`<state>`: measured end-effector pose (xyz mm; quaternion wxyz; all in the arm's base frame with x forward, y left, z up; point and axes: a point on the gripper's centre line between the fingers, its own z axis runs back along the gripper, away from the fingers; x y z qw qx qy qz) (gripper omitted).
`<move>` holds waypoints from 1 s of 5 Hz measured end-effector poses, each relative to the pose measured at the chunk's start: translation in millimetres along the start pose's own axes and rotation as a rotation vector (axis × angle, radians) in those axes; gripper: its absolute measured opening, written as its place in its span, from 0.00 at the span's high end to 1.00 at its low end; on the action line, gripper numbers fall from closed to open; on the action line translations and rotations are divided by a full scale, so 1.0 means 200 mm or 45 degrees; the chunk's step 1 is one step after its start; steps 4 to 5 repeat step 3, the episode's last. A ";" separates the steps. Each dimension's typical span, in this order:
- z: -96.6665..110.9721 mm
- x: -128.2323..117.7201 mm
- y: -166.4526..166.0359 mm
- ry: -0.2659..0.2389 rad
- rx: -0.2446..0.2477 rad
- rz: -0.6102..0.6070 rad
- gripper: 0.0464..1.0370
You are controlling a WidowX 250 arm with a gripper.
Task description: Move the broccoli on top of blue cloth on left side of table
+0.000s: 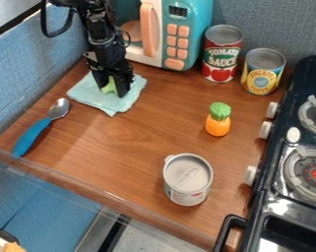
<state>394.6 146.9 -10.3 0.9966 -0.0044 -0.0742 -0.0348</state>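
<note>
At the upper left of the camera view, the black gripper (112,90) hangs down over the light blue cloth (120,104). Its fingers are shut on the broccoli (108,86), whose pale green part shows between them; the rest of it is hidden by the gripper. The broccoli is low over the middle of the cloth, and whether it touches the fabric I cannot tell. The cloth lies on the left side of the wooden table (114,147), in front of the toy microwave.
A blue-handled spoon (34,135) lies left of the cloth. The teal microwave (188,32) stands behind, with a tomato can (221,56) and a yellow can (261,74) to its right. A toy pineapple (218,123) and a silver can (186,182) are in front of those cans, and the stove (288,162) is further right.
</note>
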 end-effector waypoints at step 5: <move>0.29 0.00 -0.04 -0.133 -0.017 0.003 0.04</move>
